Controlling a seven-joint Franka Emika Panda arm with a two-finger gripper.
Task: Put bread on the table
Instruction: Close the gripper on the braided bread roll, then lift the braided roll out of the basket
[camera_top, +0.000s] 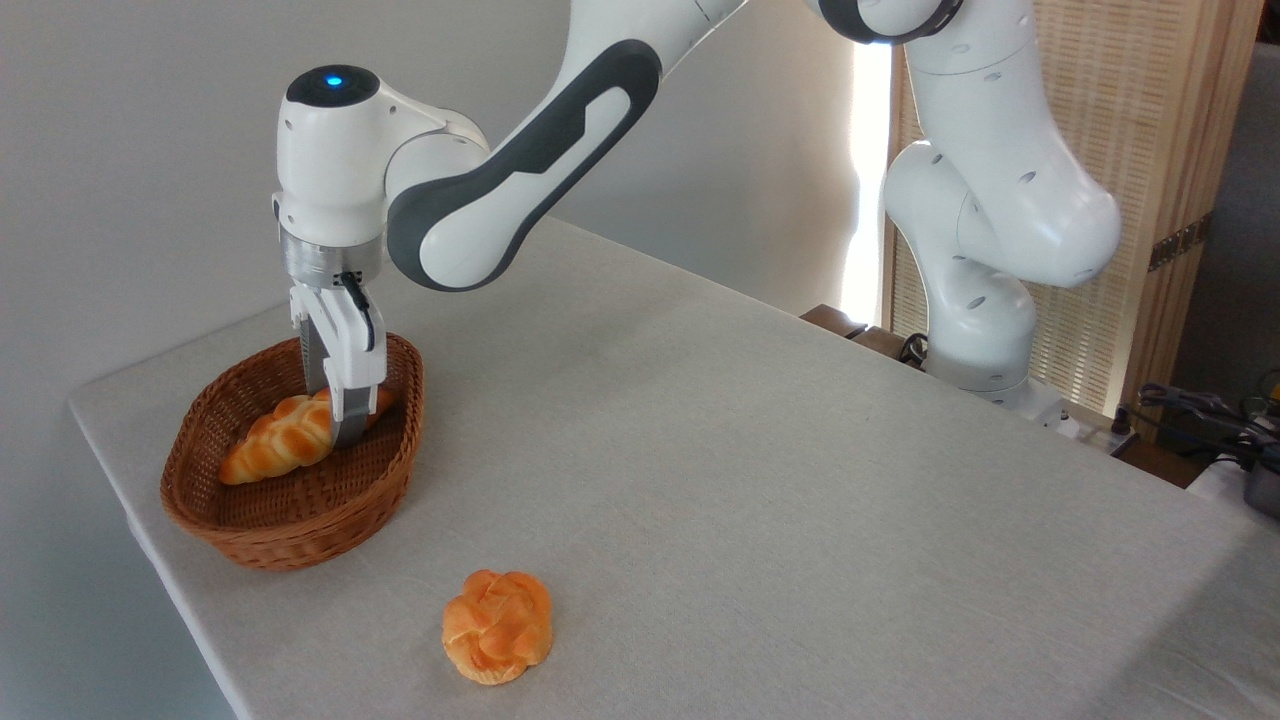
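- Where the white Franka arm bends down at the table's left end, its two-finger gripper reaches straight into the brown oval woven wicker basket.
- The long, braided golden-orange bread lies inside the basket, running from lower left to upper right, its left tip tapered and in plain view.
- The near grey finger stands in front of the loaf's right half and hides part of it; the far finger is mostly screened by the gripper body, so whether the fingers are clamped on the loaf or merely straddling it cannot be told.
- The basket's raised wicker wall rings the loaf on all sides, and its rim passes close behind the gripper.
- A round knotted orange bun, glossy and lumpy, sits on the cloth in front of the basket, well apart from it, near the front edge.
- The large rectangular table covered in plain light grey-beige cloth has a fine, matte weave and carries little else.
- The arm's base stands at the table's far right edge, before a pale slatted wooden screen; dark cables lie at the far right.
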